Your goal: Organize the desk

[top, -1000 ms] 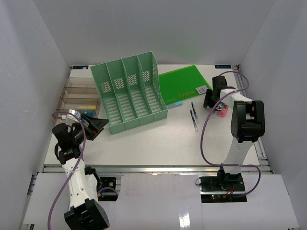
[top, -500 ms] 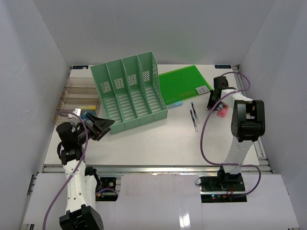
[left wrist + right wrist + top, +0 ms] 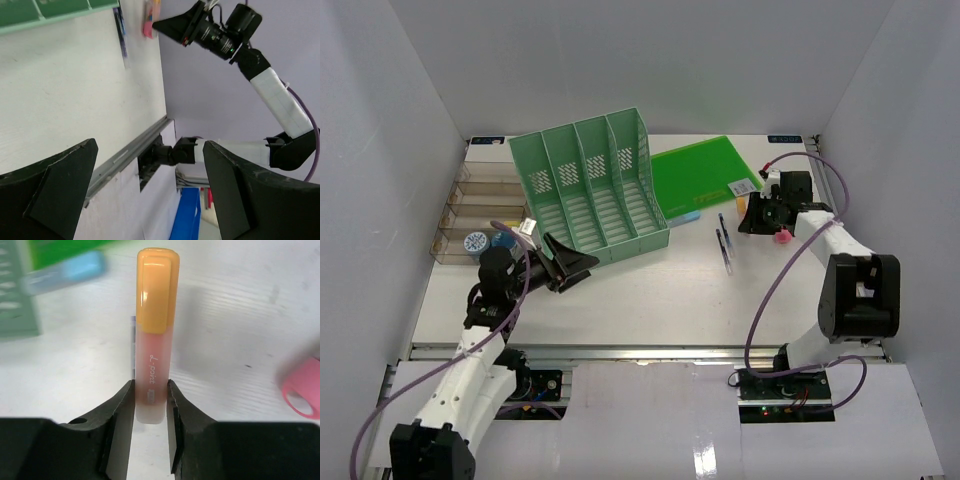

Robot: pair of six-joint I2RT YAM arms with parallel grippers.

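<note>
Highlighter (image 3: pixel 156 315) in right pincer (image 3: pixel 150 390), pens (image 3: pixel 723 250) near

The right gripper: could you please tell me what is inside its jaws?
An orange-capped highlighter is clamped in the right gripper, cap pointing away over the desk. The fingers cover the sides of its lower barrel, so those faces cannot be seen.

- This is looking like a robotics lab test cell: plain white panels (image 3: pixel 640 60) are boxing in the desk (image 3: pixel 660 300) on three sides.
- A left arm (image 3: pixel 470 350) and a right arm (image 3: pixel 855 290) are standing bolted at its near edge, trailing purple cables (image 3: pixel 753 320).
- A mint-green file rack (image 3: pixel 595 195), a green folder (image 3: pixel 700 170) and a clear compartment tray (image 3: pixel 457 213) are sitting there like staged office props.
</note>
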